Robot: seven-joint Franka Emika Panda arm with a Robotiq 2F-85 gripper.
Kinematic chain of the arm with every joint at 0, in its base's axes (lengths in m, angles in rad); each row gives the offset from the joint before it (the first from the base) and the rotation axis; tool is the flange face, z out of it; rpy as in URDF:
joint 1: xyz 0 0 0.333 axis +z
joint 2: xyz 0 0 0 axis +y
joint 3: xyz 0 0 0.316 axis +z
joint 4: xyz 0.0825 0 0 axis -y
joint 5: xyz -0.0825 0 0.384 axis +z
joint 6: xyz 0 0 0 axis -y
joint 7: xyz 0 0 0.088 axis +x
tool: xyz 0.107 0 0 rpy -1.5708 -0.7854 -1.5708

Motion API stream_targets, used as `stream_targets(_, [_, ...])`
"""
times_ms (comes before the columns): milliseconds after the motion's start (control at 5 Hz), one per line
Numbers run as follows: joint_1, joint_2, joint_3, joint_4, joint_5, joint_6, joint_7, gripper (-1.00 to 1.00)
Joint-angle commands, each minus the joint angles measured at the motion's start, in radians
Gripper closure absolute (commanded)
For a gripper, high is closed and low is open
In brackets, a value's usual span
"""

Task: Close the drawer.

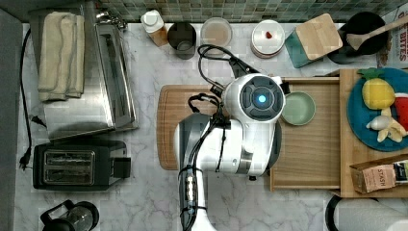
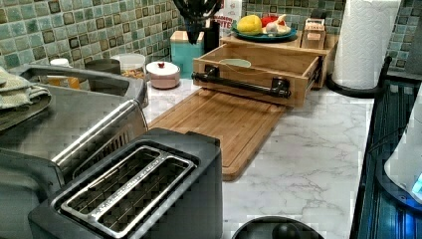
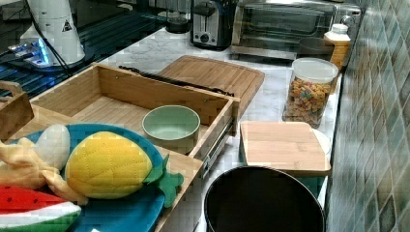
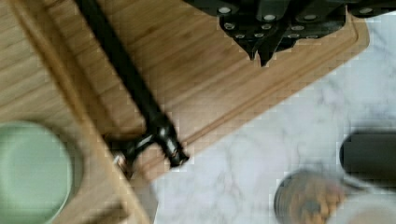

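Note:
The drawer (image 1: 312,144) stands pulled out from under a wooden shelf, with a pale green bowl (image 1: 298,108) inside it. Its long black bar handle (image 2: 241,84) runs across the front, over the edge of a cutting board (image 2: 219,119). The right view shows the drawer (image 3: 121,104) open, with the bowl (image 3: 170,126) near its back corner. My gripper (image 4: 260,59) hangs above the cutting board, beside one end of the handle (image 4: 140,100), well clear of it. Its fingers are shut on nothing. In the left view the gripper (image 2: 196,22) hangs high over the handle's left end.
A toaster (image 1: 77,166) and a toaster oven (image 1: 108,77) stand at the top view's left. Jars (image 1: 216,31), a teal box (image 1: 312,38) and a black pot (image 1: 363,29) line the back wall. A blue plate of toy fruit (image 1: 380,108) sits on the shelf.

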Motion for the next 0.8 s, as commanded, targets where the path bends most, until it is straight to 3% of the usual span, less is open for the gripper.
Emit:
stream_targets(200, [0.065,-0.040,0.082,-0.169,-0.124,0.099,-0.188,1.00])
stream_targets(400, [0.061,-0.003,0.086,-0.143,-0.203,0.055,-0.270,1.00])
stream_targets(800, [0.032,0.048,0.067,-0.173,-0.319,0.132,-0.284,1.00])
